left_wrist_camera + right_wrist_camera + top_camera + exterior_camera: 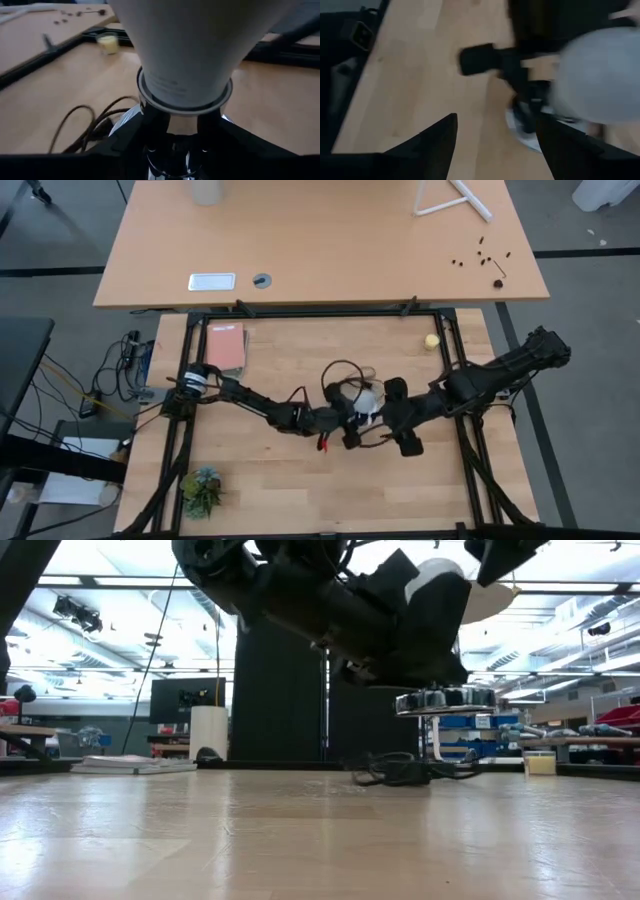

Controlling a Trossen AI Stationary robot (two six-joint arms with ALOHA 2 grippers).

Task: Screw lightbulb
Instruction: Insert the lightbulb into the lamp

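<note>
Two claws met mid-counter [300, 500]. Left claw [345, 418] — clamped on the shiny socket [172, 165], black cord [85, 127] trailing beside it. Lightbulb [368, 398] seated base-down in that socket, raised above the counter. Right claw [392, 418] just beside the globe, fingers [437, 135] apart, gripping nothing. Farther right, a yellow candle [431, 340] near the frame.

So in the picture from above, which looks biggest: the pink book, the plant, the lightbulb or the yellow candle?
Largest to smallest:
1. pink book
2. plant, slightly smaller
3. lightbulb, partly hidden by the grippers
4. yellow candle
</note>
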